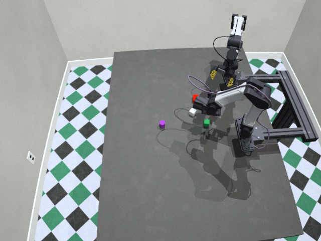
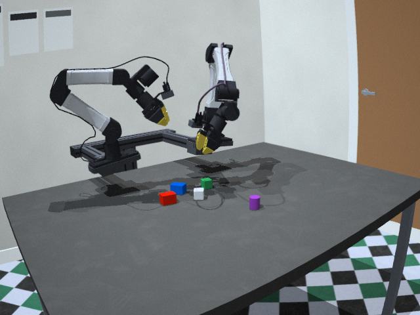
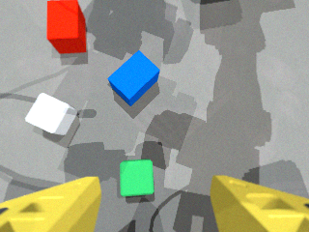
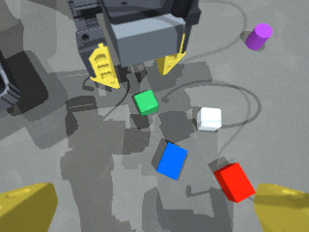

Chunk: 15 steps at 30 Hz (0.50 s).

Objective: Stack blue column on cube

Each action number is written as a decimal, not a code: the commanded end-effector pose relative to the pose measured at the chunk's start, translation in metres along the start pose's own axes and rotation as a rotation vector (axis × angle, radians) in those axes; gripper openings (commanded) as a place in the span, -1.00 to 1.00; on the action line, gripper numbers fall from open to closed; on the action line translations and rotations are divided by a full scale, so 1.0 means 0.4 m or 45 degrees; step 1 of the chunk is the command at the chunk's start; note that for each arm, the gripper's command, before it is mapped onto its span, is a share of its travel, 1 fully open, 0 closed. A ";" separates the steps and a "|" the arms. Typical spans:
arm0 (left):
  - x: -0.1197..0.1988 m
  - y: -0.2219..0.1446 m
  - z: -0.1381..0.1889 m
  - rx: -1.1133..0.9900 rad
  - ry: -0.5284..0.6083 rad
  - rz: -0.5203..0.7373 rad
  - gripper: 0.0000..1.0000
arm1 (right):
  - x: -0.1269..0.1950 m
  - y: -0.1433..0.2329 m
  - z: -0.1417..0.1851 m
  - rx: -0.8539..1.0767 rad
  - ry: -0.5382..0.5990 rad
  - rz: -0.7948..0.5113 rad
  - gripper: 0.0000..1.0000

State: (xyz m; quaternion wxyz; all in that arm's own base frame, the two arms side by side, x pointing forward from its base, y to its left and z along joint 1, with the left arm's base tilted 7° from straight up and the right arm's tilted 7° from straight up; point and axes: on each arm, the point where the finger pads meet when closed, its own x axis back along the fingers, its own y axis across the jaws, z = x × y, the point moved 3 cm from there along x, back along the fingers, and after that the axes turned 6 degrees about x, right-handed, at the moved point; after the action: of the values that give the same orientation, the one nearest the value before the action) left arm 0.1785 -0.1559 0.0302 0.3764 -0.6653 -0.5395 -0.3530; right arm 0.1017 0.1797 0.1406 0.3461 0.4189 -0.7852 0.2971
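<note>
The blue column [image 2: 178, 188] [image 3: 133, 77] [image 4: 172, 160] lies on its side on the table; the left arm hides it in the top view. The green cube [image 1: 206, 123] [image 2: 206, 183] [image 3: 136, 178] [image 4: 146, 102] sits on the table near it, with a gap between them. My left gripper [image 2: 205, 148] [image 3: 155, 185] [image 4: 140, 79] is partly open and empty, well above the table near the green cube. My right gripper [image 1: 220, 80] [image 2: 165, 124] [image 4: 155, 191] is wide open and empty, high above the table, beyond the red block from the green cube.
A white cube [image 1: 192, 112] [image 2: 198, 193] [image 3: 50, 114] [image 4: 209, 119] and a red block [image 1: 194, 98] [image 2: 167, 198] [image 3: 67, 26] [image 4: 235, 183] lie close to the blue column. A purple cylinder [image 1: 162, 123] [image 2: 254, 202] [image 4: 259, 37] stands farther off. The two arms are close together.
</note>
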 end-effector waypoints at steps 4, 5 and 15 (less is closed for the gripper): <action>-0.064 0.060 -0.083 -0.393 -0.108 0.205 0.20 | 0.156 0.008 -0.046 0.023 -0.173 -0.026 1.00; -0.081 0.068 -0.086 -0.436 -0.107 0.238 0.20 | 0.173 0.009 -0.053 0.026 -0.206 -0.038 1.00; -0.223 0.104 -0.087 -0.694 -0.112 0.471 0.20 | 0.232 0.013 -0.059 0.054 -0.283 -0.082 1.00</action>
State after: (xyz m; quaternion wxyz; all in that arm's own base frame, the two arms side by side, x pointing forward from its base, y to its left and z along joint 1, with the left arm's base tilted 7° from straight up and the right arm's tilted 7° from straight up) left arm 0.1991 -0.2184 -0.0355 0.2657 -0.8131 -0.3548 -0.3773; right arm 0.0680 0.1625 0.2208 0.2543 0.4856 -0.7985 0.2487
